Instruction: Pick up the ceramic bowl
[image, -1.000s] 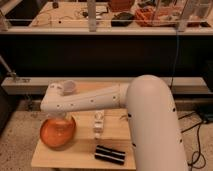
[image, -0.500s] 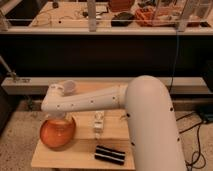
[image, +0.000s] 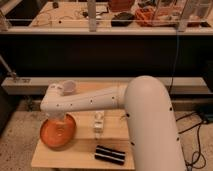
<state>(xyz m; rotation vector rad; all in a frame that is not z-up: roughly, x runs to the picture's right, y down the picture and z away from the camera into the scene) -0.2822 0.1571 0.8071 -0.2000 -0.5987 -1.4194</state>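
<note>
- Orange-red and glazed, the bowl (image: 58, 134) sits on the left part of a small wooden table (image: 75, 159). It is wide, shallow and upright, near the table's left edge.
- My white arm (image: 90, 102) reaches across the table from right to left and bends down at its end.
- My gripper (image: 59, 120) hangs at that end, directly over the bowl and towards its back rim. I cannot tell whether it touches the glaze.
- My own wrist covers the gripper from above. It stands part open, but I cannot tell whether it has any of the rim in it.
- The bowl appears to rest flat on the table, not lifted.
- A small pale cup (image: 68, 87) shows behind my arm, at the back of the table and apart from the bowl.
- A small white item (image: 98, 121) stands near the middle of the table, to the right of the bowl.
- A black ribbed item (image: 110, 154) lies near the front edge, also to the right.
- As I judge it, I am at the grasping step: I am down over the bowl and the lift has not begun.
- The next move calls for a firm hold on the rim, then a straight, level rise.
- Glazed ceramic is likely slick and heavy. Held by one edge, the bowl may tip or slip, so I should lift slowly and stay clear of the white item.
</note>
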